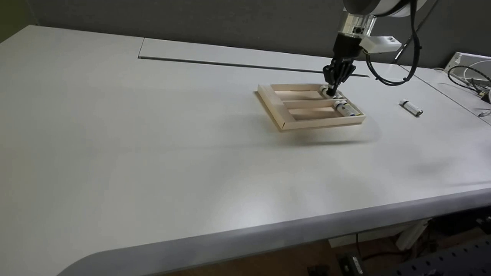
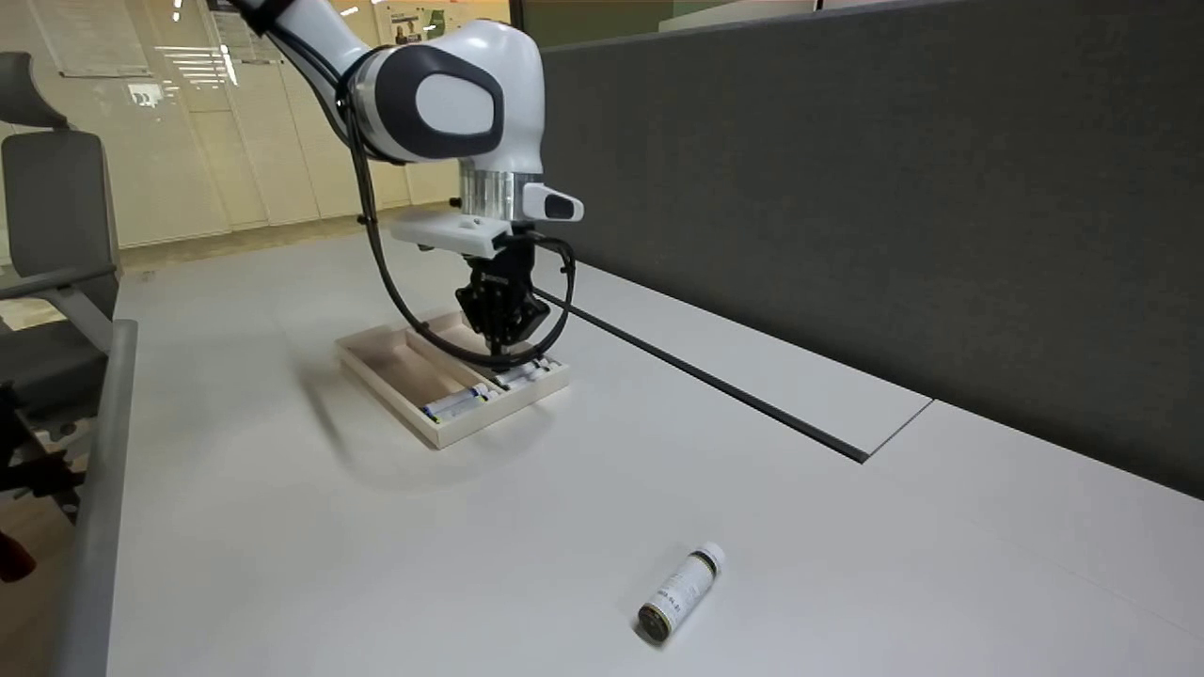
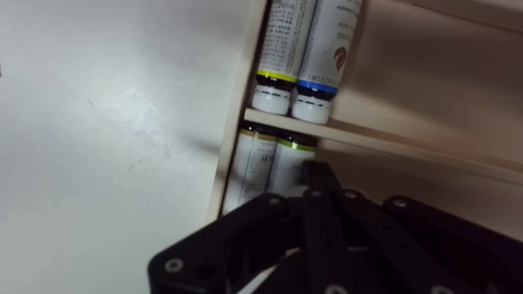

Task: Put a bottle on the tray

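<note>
The pale beige wooden tray (image 1: pixel 277 105) lies on the table and also shows in an exterior view (image 2: pixel 503 421) and the wrist view (image 3: pixel 408 148). A divider splits it into two long compartments. Two small white-labelled bottles with yellow (image 3: pixel 282 45) and blue bands (image 3: pixel 327 49) lie side by side in one compartment. Bottles with gold (image 3: pixel 253 163) and green bands (image 3: pixel 291 167) lie in the other. One more bottle (image 2: pixel 682 592) lies on the table, also in an exterior view (image 1: pixel 411 108). My gripper (image 3: pixel 320 173) is shut, nothing between its fingertips, at the green-banded bottle's side; contact is unclear.
A dark grey partition (image 2: pixel 847 188) runs along the table's back. A dark slot (image 1: pixel 230 64) crosses the tabletop before it. Cables and a device (image 1: pixel 472 73) stand at the far edge. A black cable loop (image 2: pixel 442 348) hangs from the arm. A chair (image 2: pixel 61 216) stands beside the table.
</note>
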Controlling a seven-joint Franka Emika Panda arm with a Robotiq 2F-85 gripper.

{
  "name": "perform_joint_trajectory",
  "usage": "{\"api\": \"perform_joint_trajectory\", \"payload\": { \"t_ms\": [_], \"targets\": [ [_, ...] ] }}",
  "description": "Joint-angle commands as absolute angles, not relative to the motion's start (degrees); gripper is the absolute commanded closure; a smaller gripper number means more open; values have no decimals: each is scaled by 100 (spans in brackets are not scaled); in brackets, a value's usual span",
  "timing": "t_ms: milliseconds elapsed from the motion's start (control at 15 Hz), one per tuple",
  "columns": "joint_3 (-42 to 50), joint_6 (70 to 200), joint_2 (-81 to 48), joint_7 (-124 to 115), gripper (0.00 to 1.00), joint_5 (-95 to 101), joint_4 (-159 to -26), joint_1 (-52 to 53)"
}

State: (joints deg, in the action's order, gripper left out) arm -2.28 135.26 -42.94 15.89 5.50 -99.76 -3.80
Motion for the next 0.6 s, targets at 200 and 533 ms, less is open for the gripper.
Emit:
{"api": "perform_joint_trajectory", "payload": {
  "t_ms": [200,533],
  "targets": [
    [-389,13506,-3716,1711,100,193,-10082,-598],
    [-461,13054,-2908,1985,74,-93,-10077,-651]
  ]
}}
